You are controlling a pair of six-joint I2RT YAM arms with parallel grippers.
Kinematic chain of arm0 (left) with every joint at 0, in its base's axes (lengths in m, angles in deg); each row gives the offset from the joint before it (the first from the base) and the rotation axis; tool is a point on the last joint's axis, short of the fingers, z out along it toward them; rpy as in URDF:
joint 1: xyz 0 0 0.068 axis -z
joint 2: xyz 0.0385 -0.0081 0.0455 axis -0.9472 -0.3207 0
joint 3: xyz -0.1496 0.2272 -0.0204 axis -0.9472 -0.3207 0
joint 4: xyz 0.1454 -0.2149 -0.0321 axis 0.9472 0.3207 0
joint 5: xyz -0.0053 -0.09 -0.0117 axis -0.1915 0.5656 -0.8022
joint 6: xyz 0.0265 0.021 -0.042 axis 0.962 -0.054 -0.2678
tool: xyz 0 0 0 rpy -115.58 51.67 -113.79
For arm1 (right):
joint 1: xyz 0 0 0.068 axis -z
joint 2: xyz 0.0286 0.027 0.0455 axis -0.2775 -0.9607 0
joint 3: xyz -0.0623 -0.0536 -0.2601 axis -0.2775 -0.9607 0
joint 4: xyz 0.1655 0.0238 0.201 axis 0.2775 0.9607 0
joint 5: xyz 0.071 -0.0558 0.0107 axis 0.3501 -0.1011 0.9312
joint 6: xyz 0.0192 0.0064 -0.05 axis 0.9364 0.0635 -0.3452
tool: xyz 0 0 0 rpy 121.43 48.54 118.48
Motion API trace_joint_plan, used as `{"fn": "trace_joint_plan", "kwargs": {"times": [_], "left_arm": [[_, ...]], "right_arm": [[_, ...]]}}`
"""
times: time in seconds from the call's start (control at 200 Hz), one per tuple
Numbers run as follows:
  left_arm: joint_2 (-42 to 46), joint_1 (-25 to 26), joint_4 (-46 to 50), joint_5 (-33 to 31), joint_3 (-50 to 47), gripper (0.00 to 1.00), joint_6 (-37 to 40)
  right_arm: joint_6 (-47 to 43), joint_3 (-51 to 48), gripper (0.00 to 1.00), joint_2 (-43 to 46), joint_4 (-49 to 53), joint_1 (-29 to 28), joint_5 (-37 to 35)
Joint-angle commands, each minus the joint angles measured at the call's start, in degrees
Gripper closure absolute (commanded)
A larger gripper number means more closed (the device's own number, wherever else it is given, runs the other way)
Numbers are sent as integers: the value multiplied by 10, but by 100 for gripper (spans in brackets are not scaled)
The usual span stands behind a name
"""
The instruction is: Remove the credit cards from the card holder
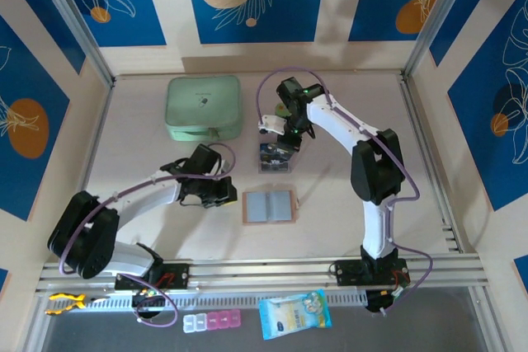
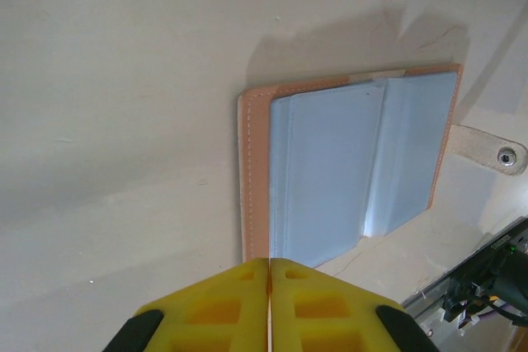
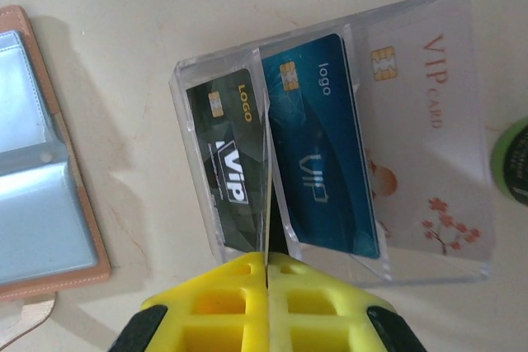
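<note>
Card holder [image 1: 268,205] lies opened flat on the table [image 1: 148,121], near the front centre, pink rim outward and grey-blue pockets face up. From the left wrist we see it [image 2: 346,179] just beyond the fingertips, its snap tab [image 2: 487,150] stretched out flat to the right. The left gripper [image 2: 270,274] is clenched, yellow fingers [image 2: 223,307] pressed flush along one seam with nothing between them. It hovers just short of the holder's near pink edge; it does not touch the table. From above, the left gripper [image 1: 216,190] sits just left of the holder. The credit cards stand in a clear plastic box [image 3: 462,14], one to a slot: a black card [image 3: 227,162], a blue card [image 3: 318,162] and a whitish card [image 3: 429,138] with red lettering. In the overhead view that box [image 1: 276,158] rests just behind the holder, apart from it. The right gripper [image 3: 266,265] is likewise clenched, tips together, poised over the near wall of the box in line with the partition between the black and blue cards; we see no card in its grasp. The holder's edge [image 3: 33,162] shows at the left of the right wrist view. A mint-green zip case [image 1: 204,108] sits at the back left, well apart from the holder.
</note>
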Motion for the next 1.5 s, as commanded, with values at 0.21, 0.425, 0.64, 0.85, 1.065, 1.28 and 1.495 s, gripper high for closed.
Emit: {"fn": "trace_joint_plan", "kwargs": {"times": [0.21,0.425,0.64,0.85,1.065,1.28,1.495], "left_arm": [[14,-13,9,-6,-18,91,9],[15,-23,18,-28,-14,90,31],[16,-52,49,-78,9,76,82],[-3,-78,114,-171,73,39,156],[-12,-113,117,-243,102,0,208],[-8,-155,72,-352,91,0,241],[37,-181,-9,-499,42,0,280]], "right_arm": [[-18,6,89,-25,2,-6,30],[-3,-3,87,-3,-6,-2,33],[52,-48,79,44,-49,16,34],[145,-151,55,127,-140,49,34],[234,-269,13,217,-226,93,23],[344,-372,1,288,-308,151,15],[476,-518,1,358,-459,245,46]]}}
